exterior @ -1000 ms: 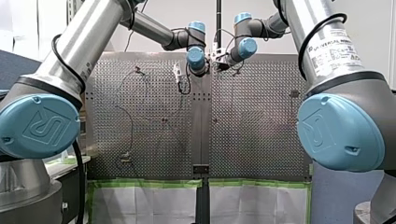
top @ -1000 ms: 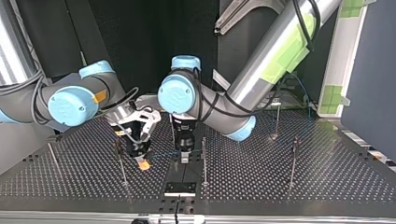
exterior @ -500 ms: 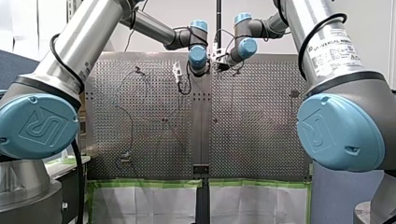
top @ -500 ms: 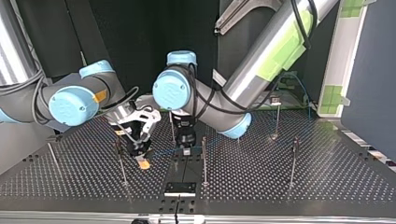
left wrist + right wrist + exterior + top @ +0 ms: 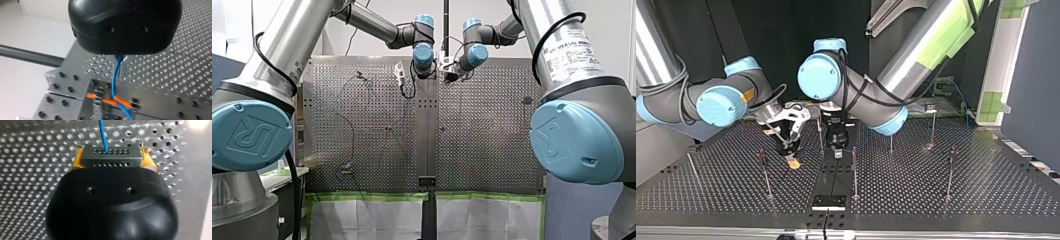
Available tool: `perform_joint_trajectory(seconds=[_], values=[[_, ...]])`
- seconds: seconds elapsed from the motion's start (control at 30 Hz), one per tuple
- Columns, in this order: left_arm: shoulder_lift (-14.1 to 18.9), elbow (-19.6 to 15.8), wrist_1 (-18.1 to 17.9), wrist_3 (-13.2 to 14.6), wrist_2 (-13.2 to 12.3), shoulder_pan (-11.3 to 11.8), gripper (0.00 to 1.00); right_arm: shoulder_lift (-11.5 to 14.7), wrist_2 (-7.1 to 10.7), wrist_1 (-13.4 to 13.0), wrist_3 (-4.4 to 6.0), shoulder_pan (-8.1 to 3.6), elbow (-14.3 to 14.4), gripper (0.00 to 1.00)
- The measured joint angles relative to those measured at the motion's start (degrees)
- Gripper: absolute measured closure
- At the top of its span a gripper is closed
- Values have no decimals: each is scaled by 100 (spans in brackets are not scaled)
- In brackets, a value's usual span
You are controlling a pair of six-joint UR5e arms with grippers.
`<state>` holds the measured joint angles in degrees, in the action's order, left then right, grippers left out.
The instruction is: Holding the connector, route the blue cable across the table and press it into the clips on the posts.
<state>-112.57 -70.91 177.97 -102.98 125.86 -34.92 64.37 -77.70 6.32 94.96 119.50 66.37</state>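
Grip first: my right gripper is clamped on the grey connector. Its yellow pads squeeze both ends, and two rows of small holes face the camera. The blue cable leaves the connector's far row and shoots straight ahead over the perforated counter.

Over to my left gripper: under the black housing the metal fingers sit narrow together, pinching the cable. The blue line drops out from between them, bends, and runs on past some orange pieces. What those are, I cannot tell. Below it lies a bolted metal plate dotted with black screws.

Now the top view, and the two arms are working close! My right gripper, at the view's left, tilts inward with a yellow pad tip low over the counter; whether it touches is unclear. Just beside it, apart and not touching, my left gripper points straight down over the dark centre strip.

Slim upright posts ring the action. The left-hand post stands just outside my right gripper. The middle post stands right beside my left gripper. The right-hand post is well apart, out towards the view's right.

From the front view, both wrists meet at the far middle of the counter, and a thin dark line loops over its left half.
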Motion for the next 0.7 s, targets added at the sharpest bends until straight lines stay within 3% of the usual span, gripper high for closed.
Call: perform_joint_trajectory(seconds=[0.43,0.53,0.7], values=[[116,-618,-617,71,-392,-32,100,25,-23,-18,-79,-54,604,100],[75,-768,-769,76,-483,-19,100,26,-61,-19,-135,-91,759,100],[-144,-1058,-1055,75,-507,-22,100,33,-81,-28,-312,-163,1067,100]])
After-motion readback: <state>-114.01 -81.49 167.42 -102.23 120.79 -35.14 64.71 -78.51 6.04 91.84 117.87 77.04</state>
